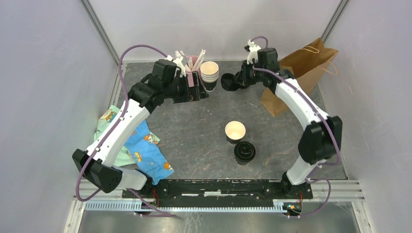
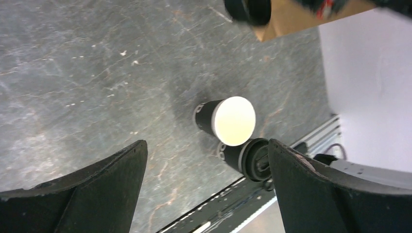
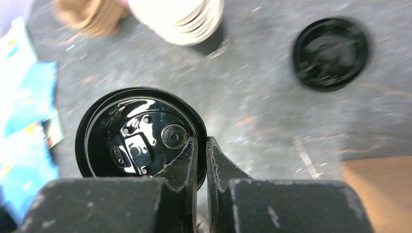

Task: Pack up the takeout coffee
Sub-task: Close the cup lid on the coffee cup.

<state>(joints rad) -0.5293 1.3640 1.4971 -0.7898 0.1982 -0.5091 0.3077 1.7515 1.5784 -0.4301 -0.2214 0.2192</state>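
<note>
- Toward the near edge of the table [image 1: 194, 131], right of middle, the takeout coffee [image 1: 244, 152] stands upright with its black lid on, well apart from both grippers.
- Just beyond it, close enough that I cannot tell whether they touch, stands a lidless black cup [image 1: 235, 132], cream inside.
- At the far edge, the right gripper [image 3: 200, 144] has its jaws pressed almost together, pinching the rim of a loose black lid [image 3: 136, 136]. That lid is clear of the table.
- Another black lid [image 3: 330, 53] lies flat on the table near it, blurred.
- The left gripper [image 2: 206, 145] is spread wide and holds nothing. It sits near the far edge, just beside a stack of cream-rimmed cups [image 1: 209, 73] and a holder of stirrers [image 1: 192, 63].
- A brown paper bag [image 1: 301, 73] with handles sits in the far right corner, behind the right arm.
- A blue and green printed cloth [image 1: 145, 150] lies by the near left corner, partly under the left arm.
</note>
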